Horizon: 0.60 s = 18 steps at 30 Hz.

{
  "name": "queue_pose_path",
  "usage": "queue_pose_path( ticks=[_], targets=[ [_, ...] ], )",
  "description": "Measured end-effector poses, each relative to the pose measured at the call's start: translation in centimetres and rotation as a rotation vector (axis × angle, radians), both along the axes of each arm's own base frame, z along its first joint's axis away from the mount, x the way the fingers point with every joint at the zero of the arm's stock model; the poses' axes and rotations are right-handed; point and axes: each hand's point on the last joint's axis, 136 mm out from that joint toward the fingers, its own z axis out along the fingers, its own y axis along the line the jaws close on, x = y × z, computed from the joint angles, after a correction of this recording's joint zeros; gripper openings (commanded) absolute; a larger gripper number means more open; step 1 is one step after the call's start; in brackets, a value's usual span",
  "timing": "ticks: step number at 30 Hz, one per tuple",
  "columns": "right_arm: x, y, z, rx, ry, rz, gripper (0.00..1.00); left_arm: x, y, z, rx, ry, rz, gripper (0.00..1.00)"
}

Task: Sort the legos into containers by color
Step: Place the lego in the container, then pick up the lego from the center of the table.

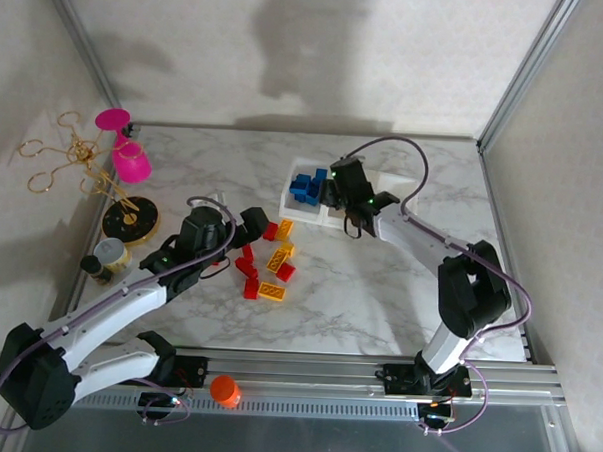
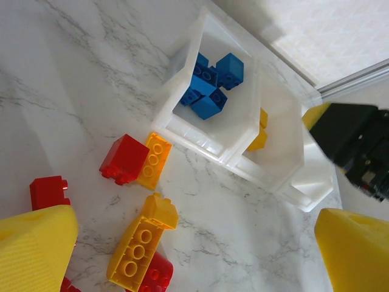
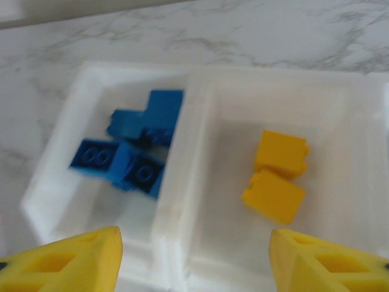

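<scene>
The right gripper [image 3: 194,246] hangs over the tray [image 3: 182,201]. The tray sits near the far edge of the surface [image 1: 379,289]. The gripper's two yellow fingers [image 3: 73,261] are spread apart and nothing is between them. It holds nothing and touches nothing. Under it, the blue legos [image 3: 137,161] lie in a heap in the left end box of the tray. Two yellow legos [image 3: 278,176] lie touching each other in the middle box next to it.

The left gripper [image 2: 194,234] is well above the middle of the surface, a bit toward the left edge. Its fingers are wide apart and it grips nothing. Under and around it lie the loose legos [image 1: 265,256], red and yellow ones. They are close together on the surface, near the tray but outside it. One red brick [image 2: 124,159] touches a yellow brick [image 2: 155,159] just beside the tray's corner.
</scene>
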Motion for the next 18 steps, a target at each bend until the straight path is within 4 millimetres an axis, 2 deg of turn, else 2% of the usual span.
queue_pose_path(
  ticks=[6,11,14,18],
  targets=[
    [-4.4,3.4,-2.0,-0.007,0.052,0.092,0.71,-0.7,0.5,1.2,-0.018,-0.032,0.001,1.0],
    [-8.0,5.9,-4.1,0.014,0.113,0.148,0.75,-1.7,1.3,0.1,-0.008,-0.02,0.015,1.0],
    [-9.3,7.2,-4.8,0.039,0.134,0.169,0.78,-2.3,2.0,-0.9,0.006,-0.003,0.032,1.0],
    [-9.8,8.9,-6.1,0.078,0.16,0.187,0.8,-2.7,2.7,-1.7,0.021,0.015,0.056,1.0]
  ],
)
